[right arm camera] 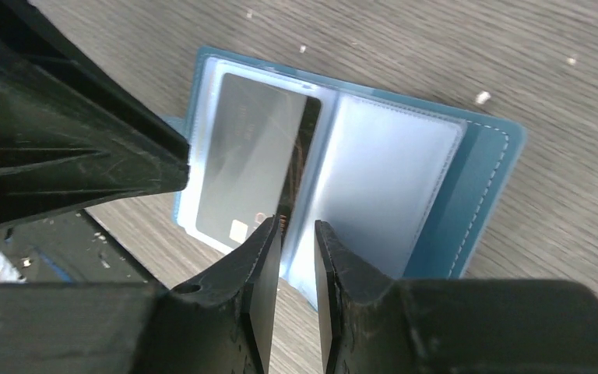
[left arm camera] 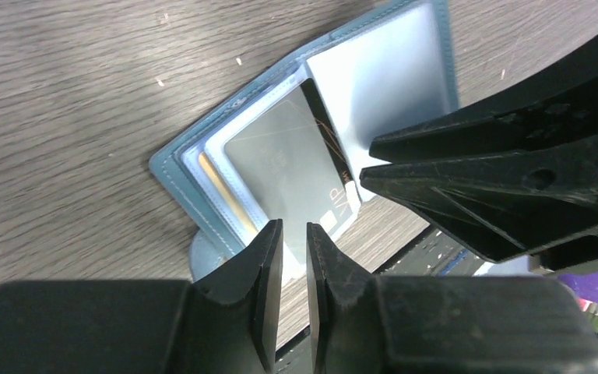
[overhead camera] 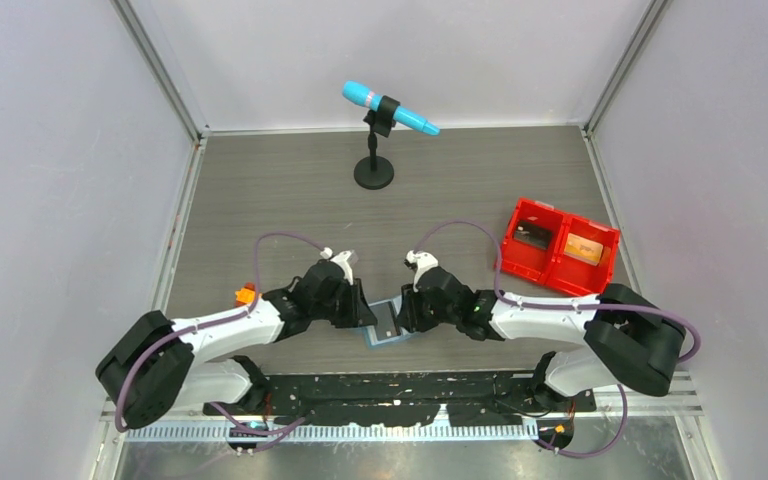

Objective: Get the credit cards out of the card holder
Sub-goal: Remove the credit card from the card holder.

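Note:
The teal card holder (overhead camera: 388, 331) lies open on the table between both grippers, showing pale blue clear sleeves (right arm camera: 381, 179). A grey credit card (left arm camera: 288, 164) sits in one sleeve (right arm camera: 253, 167), and a gold card edge (left arm camera: 219, 191) peeks from a sleeve behind it. My left gripper (left arm camera: 294, 234) hovers at the holder's near edge, its jaws a narrow gap apart with a sleeve's edge and table showing between them. My right gripper (right arm camera: 297, 234) stands over the fold, jaws also slightly apart and empty. Each gripper's fingers show in the other's view, tips at the sleeves (left arm camera: 452, 164) (right arm camera: 86, 156).
A red two-compartment bin (overhead camera: 508, 252) stands at the right, with an orange-gold flat thing (overhead camera: 585, 248) in one side and a dark one (overhead camera: 533, 237) in the other. A blue microphone on a black stand (overhead camera: 374, 150) is at the back. The black base plate (overhead camera: 410, 385) lies near the holder.

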Action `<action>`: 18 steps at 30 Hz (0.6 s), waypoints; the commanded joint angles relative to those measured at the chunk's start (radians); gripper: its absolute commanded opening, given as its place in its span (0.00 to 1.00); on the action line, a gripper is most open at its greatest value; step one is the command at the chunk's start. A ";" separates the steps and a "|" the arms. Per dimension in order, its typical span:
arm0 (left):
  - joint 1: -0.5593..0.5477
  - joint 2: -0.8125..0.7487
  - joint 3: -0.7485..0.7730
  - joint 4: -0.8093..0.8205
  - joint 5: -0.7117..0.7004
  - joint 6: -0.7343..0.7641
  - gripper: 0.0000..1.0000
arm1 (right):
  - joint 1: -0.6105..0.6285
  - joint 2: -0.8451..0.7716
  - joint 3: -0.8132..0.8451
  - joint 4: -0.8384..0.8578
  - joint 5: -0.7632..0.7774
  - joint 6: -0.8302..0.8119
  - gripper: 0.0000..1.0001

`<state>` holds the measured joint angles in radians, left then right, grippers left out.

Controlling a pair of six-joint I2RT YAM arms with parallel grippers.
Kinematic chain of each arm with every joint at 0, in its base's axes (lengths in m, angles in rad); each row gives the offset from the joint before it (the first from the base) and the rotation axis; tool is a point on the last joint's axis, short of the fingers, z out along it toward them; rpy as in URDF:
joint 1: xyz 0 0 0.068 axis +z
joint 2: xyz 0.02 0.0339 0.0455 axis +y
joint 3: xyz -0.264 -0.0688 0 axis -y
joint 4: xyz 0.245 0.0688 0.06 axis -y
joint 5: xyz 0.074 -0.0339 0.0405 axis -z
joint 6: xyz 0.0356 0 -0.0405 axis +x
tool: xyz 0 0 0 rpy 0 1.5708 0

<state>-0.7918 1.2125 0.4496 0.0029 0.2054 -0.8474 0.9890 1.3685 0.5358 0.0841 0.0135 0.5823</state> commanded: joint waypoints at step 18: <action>-0.001 -0.013 -0.130 0.068 -0.072 0.042 0.18 | -0.123 0.125 -0.050 0.234 -0.287 0.025 0.37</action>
<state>-0.7918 1.1988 0.3519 0.0635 0.1932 -0.8303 0.8780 1.4574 0.4946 0.2569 -0.2176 0.5972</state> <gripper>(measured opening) 0.180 0.371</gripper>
